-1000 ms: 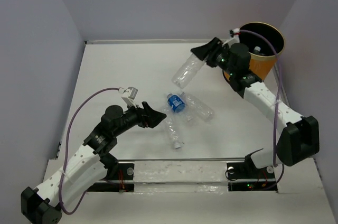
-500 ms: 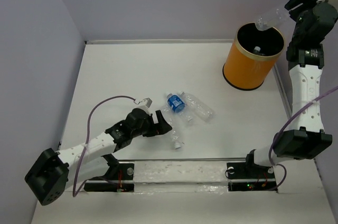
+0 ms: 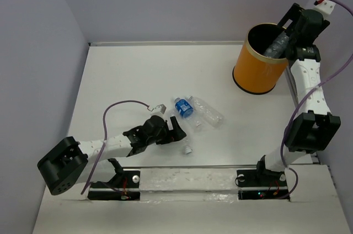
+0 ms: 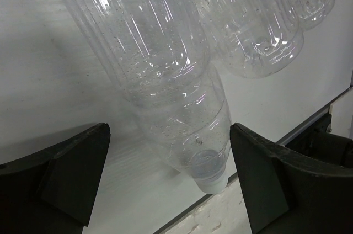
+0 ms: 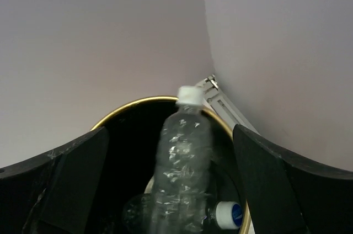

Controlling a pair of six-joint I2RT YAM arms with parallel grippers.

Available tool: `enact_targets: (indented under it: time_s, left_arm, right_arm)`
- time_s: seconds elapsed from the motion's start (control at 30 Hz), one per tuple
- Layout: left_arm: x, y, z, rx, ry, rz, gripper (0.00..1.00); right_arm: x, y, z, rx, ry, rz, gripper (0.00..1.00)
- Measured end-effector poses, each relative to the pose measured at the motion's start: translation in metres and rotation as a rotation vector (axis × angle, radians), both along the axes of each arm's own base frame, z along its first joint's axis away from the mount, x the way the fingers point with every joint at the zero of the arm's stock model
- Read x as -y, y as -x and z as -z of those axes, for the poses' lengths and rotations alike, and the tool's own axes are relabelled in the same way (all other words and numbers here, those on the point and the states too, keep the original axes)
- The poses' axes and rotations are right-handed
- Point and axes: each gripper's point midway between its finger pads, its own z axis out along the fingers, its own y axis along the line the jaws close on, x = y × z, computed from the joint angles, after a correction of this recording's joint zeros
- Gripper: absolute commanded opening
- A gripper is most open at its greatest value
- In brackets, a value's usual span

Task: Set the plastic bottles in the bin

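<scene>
A clear plastic bottle with a white cap drops neck-up into the orange bin, free between the wide fingers of my open right gripper just above the rim. Another bottle's cap shows inside. My left gripper is open, low on the table, straddling the neck end of a clear bottle whose cap points at the near edge. The right finger stands close to it; the left finger is apart. A blue-labelled bottle and a clear one lie just beyond.
The bin stands in the back right corner against the grey walls. A dark strip and a white ledge mark the table's near edge right behind the straddled bottle's cap. The two other bottles lie side by side, only the blue-labelled one touching it.
My right arm swung from left of the bin to above it and opened, letting its bottle fall in. My left arm stretched low and forward until its open jaws straddled the nearest bottle.
</scene>
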Motion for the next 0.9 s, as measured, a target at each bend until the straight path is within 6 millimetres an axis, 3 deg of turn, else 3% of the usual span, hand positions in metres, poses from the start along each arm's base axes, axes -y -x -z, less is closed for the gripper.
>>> enact_targets:
  time_s: [0.1, 0.17, 0.27, 0.37, 0.5, 0.67, 0.77, 0.9]
  left_arm:
    - [0.004, -0.005, 0.002, 0.007, -0.008, -0.027, 0.99]
    - [0.005, -0.008, 0.004, 0.011, -0.016, -0.051, 0.99]
    - [0.006, -0.012, 0.006, 0.017, -0.026, -0.084, 0.90]
    - [0.006, -0.015, 0.008, 0.022, -0.035, -0.112, 0.82]
    - [0.003, -0.013, 0.008, 0.021, -0.039, -0.134, 0.73]
    - [-0.014, 0.000, 0.003, 0.027, -0.054, -0.140, 0.68]
    - [-0.019, 0.006, -0.016, 0.069, -0.012, -0.119, 0.68]
    - [-0.014, 0.012, -0.055, 0.166, 0.089, -0.059, 0.67]
  right_arm:
    - [-0.026, 0.010, -0.014, 0.033, -0.004, -0.050, 1.00]
    - [-0.066, 0.025, -0.025, 0.061, -0.007, -0.127, 0.99]
    - [-0.141, 0.048, -0.036, 0.099, -0.025, -0.292, 0.98]
    - [-0.209, 0.073, -0.031, 0.123, -0.060, -0.472, 0.98]
    - [-0.277, 0.111, 0.018, 0.041, -0.102, -0.641, 0.97]
    - [-0.373, 0.179, 0.102, -0.132, -0.169, -0.912, 1.00]
    - [-0.405, 0.212, 0.144, -0.224, -0.243, -1.010, 1.00]
    - [-0.433, 0.240, 0.173, -0.287, -0.342, -1.091, 1.00]
